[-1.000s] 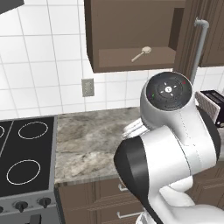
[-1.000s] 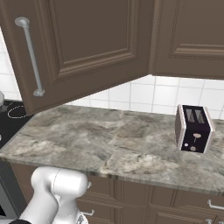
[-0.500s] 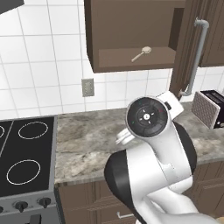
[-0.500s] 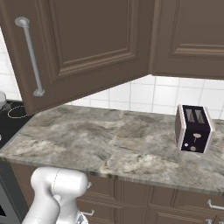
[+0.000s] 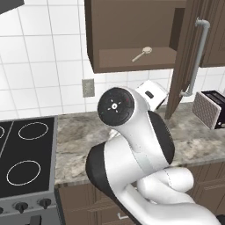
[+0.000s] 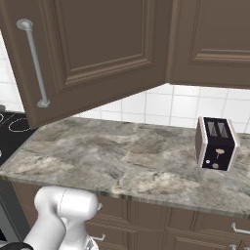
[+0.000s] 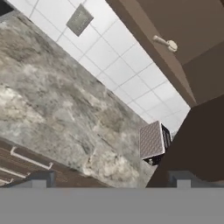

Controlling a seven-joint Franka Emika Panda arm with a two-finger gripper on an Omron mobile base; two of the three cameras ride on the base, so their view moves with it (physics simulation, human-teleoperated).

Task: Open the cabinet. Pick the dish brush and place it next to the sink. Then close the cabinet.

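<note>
Cabinet (image 5: pixel 132 30) is being shown w/ door swung open, upper centre; dish brush (image 5: pixel 142 54) is lying inside, not yet picked; gripper (image 7: pixel 109 179) is being held spread, empty; placing & closing left.

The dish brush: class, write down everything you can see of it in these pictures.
The small pale beige dish brush has a round head and a thin straight handle, and looks like wood or plastic. It lies flat on the bottom shelf of the open dark brown wooden wall cabinet, head towards the back right, handle slanting towards the front left. It touches the shelf alone. The hand view shows it too, small, so no bristles can be made out.
</note>
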